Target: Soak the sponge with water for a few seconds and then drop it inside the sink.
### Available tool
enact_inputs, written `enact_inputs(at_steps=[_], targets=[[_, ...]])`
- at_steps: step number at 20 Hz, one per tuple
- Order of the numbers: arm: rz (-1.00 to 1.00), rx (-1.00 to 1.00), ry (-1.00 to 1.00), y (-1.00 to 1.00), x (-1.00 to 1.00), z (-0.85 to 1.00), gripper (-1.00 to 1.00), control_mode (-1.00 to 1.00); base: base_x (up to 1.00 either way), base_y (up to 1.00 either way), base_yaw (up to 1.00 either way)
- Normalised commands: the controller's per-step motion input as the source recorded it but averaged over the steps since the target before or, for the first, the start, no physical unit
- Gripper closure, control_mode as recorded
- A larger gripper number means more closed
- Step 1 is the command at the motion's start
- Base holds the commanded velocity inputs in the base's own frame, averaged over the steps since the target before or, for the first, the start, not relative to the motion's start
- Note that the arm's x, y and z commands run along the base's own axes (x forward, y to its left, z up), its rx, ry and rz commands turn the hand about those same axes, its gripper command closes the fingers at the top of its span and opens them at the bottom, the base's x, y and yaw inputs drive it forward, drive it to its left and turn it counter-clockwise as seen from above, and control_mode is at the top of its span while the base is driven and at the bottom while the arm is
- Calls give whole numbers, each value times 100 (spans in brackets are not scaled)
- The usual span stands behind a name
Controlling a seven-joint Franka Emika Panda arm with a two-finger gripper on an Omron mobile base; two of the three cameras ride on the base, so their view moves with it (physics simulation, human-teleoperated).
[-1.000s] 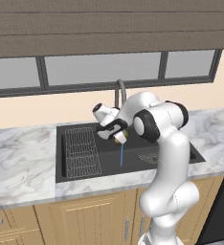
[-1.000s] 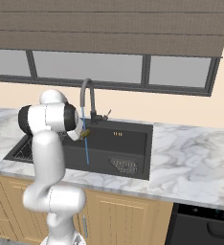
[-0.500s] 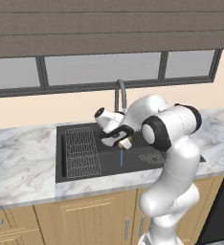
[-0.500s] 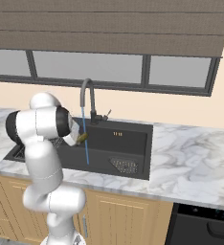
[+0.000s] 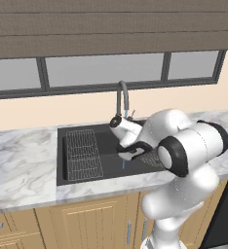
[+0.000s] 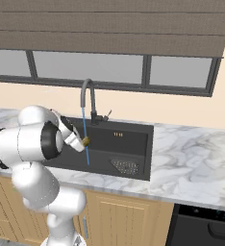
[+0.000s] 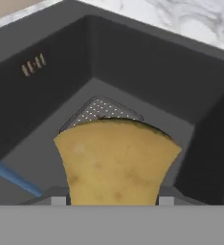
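Observation:
My gripper (image 7: 112, 200) is shut on the mustard-yellow sponge (image 7: 116, 160) and holds it above the floor of the black sink (image 7: 133, 67). In the right base view the gripper (image 6: 82, 142) hangs inside the basin with a bit of the sponge (image 6: 86, 141) showing right beside the thin blue water (image 6: 87, 151). In the hand view the water (image 7: 13, 176) runs past the sponge's lower left. From the left base side, the gripper (image 5: 128, 154) sits just above the water (image 5: 123, 165), below the faucet (image 5: 121, 97).
A wire rack (image 5: 84, 154) lies in the left part of the sink (image 5: 106, 140). A mesh strainer (image 7: 100, 111) sits on the basin floor behind the sponge, the same strainer (image 6: 125, 166) as at the front right. Marble counter (image 6: 191, 153) surrounds the basin.
The arm has swung and lowered the gripper with the sponge deeper into the basin, toward its front. The water keeps running and the grip is unchanged.

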Motion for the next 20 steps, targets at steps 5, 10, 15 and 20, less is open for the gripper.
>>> enact_inputs(at_steps=[5, 10, 15, 20], targets=[[37, 2, 0, -57, -31, 16, 100, -100, 0, 0, 0], [37, 5, 1, -60, -5, 20, 100, -100, 0, 0, 0], [34, 8, 21, -52, 9, 2, 100, -100, 0, 0, 0], [33, 6, 29, -44, 16, 0, 100, -100, 0, 0, 0]])
